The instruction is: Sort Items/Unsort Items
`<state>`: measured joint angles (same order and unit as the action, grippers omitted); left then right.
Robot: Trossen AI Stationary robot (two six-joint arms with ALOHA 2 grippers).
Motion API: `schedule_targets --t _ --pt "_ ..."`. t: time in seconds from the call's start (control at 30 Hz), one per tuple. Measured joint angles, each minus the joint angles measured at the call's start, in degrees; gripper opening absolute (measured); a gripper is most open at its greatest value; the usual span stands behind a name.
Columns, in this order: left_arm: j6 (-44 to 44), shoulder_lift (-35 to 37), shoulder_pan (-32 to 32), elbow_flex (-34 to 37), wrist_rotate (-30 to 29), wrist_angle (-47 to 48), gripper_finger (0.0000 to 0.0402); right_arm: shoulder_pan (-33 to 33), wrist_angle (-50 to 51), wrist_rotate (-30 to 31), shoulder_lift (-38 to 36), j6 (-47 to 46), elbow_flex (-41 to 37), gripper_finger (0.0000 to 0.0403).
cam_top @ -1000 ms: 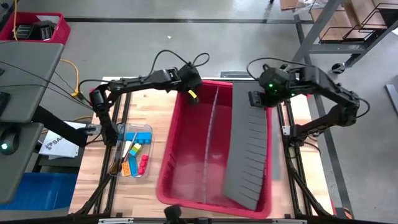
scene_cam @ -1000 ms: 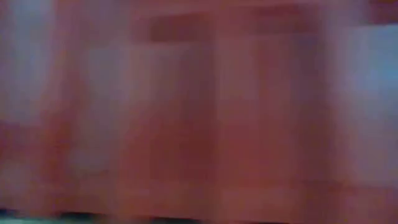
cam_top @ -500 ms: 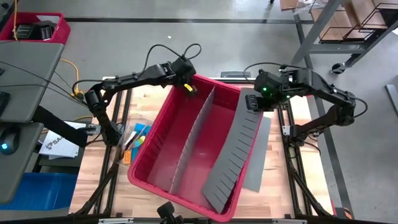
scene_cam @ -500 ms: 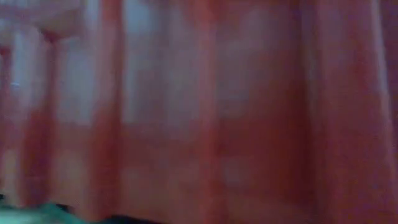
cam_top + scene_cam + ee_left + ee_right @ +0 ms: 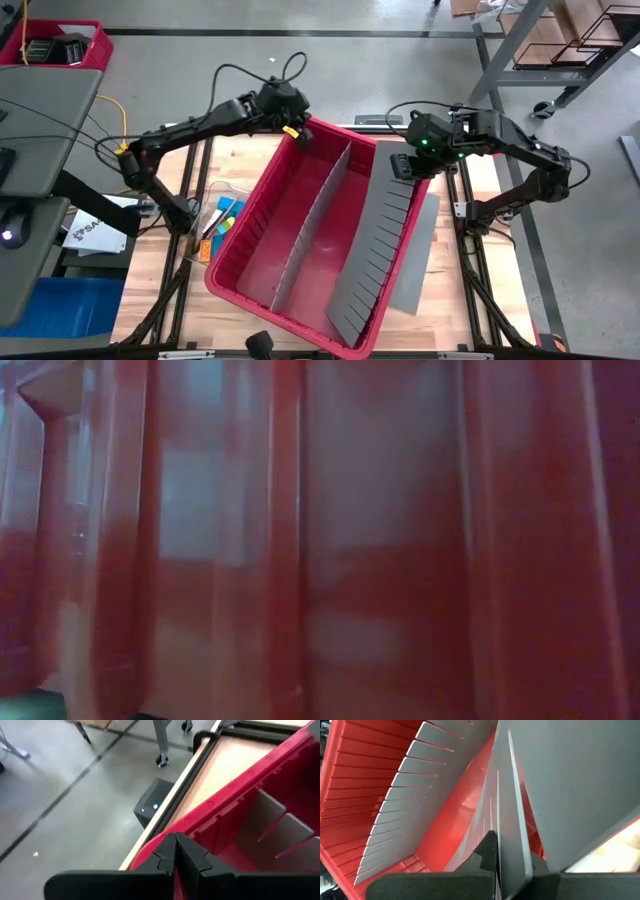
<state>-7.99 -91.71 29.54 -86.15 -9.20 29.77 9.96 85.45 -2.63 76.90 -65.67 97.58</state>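
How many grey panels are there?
3: an upright divider inside the red bin, a slotted panel across its right rim, a flat panel on the table; others may be hidden.

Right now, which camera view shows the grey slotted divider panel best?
The high view: the slotted divider panel shows whole, leaning on the red bin's right side, its top held by the right pincer. The right wrist view shows only its slotted edge close up; the left wrist view shows only a few slotted teeth, and the low view shows none of it.

The items [image 5: 222, 222], small blocky pieces of which blue, yellow, green and orange show, lie bunched together in a clear plastic box on the wooden table at its left side, mostly hidden under the raised edge of the big red bin, so their full number cannot be told.
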Motion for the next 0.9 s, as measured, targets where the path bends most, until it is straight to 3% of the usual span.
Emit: schedule_targets --t 0.2,0.3,0.57,0.8,0.9 --pt "-1.2 5.7 -0.8 0.0 4.0 -0.1 0.0044 -1.0 0.1 0.5 0.0 5.1 0.0 0.0027" --pt "-1.1 8.8 -1.7 0.0 6.1 0.0 0.0081 -1.0 0.2 0.5 -0.1 7.6 0.0 0.0071" --pt "4.4 16.4 -6.6 0.0 7.8 0.9 0.0178 1.2 -5.2 10.9 -0.1 5.8 0.0 0.0194" --pt "6.8 21.4 -12.9 0.0 9.2 2.9 0.0199 5.5 -6.9 12.7 1.6 4.7 0.1 0.0209" --pt "5.7 22.0 -15.8 0.0 9.2 4.1 0.0200 6.8 -7.8 9.2 3.1 10.1 0.1 0.0209"
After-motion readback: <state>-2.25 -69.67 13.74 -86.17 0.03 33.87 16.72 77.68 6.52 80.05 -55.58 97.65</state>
